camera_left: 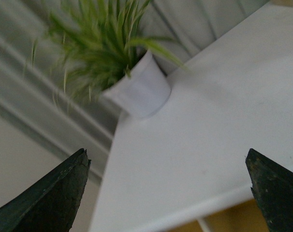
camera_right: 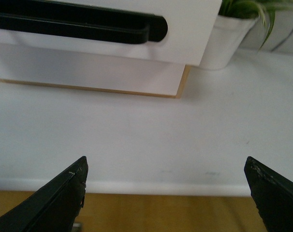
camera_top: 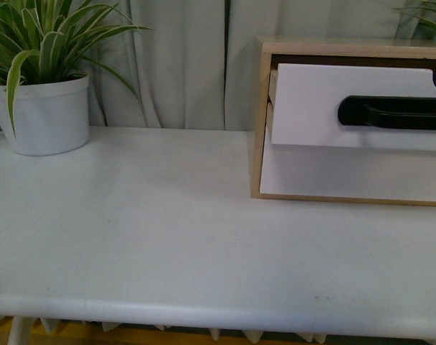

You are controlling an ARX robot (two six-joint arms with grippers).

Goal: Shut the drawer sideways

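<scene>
The drawer (camera_top: 319, 108) has a white front, a long black bar handle (camera_top: 394, 113) and a notch in its top edge. It stands pulled out of the light-wood cabinet (camera_top: 260, 122) at the table's right. It also shows in the right wrist view (camera_right: 185, 46) with its handle (camera_right: 79, 26). Neither arm shows in the front view. My right gripper (camera_right: 166, 193) is open and empty, off the table's front edge, facing the drawer. My left gripper (camera_left: 168, 193) is open and empty near the table's left end.
A plain white drawer front (camera_top: 347, 176) sits shut below the open one. A white pot with a striped green plant (camera_top: 49, 115) stands at the table's back left, also in the left wrist view (camera_left: 139, 89). Another plant pot (camera_right: 228, 38) stands beside the cabinet. Grey curtains (camera_top: 182, 65) hang behind.
</scene>
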